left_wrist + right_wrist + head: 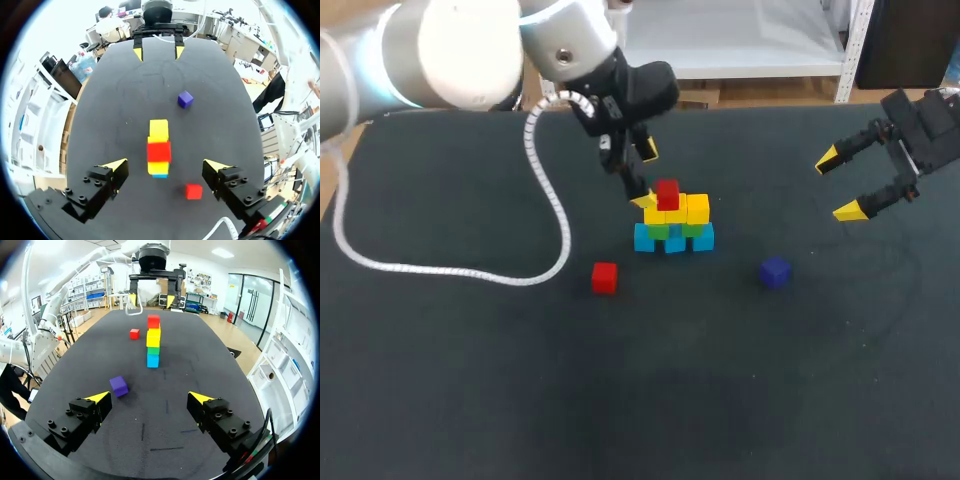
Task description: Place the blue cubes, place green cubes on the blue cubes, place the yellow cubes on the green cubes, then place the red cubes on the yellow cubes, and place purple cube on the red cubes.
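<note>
Head view: the left tool (645, 176) hangs released over a stack (674, 225) in the middle of the desk (470, 380). The stack has blue cubes (645, 238) at the bottom, then green cubes (662, 231), then yellow cubes (696, 208), and one red cube (667, 193) on top. A loose red cube (604, 277) and a purple cube (775, 272) lie on the desk near the stack, one on each side. The right tool (840, 185) is released and well apart from the stack.

Left wrist view: the stack sits between the left tool's spread fingers (116, 164), touching neither.

Right wrist view: the purple cube lies just ahead of the right tool, with the stack farther on.
</note>
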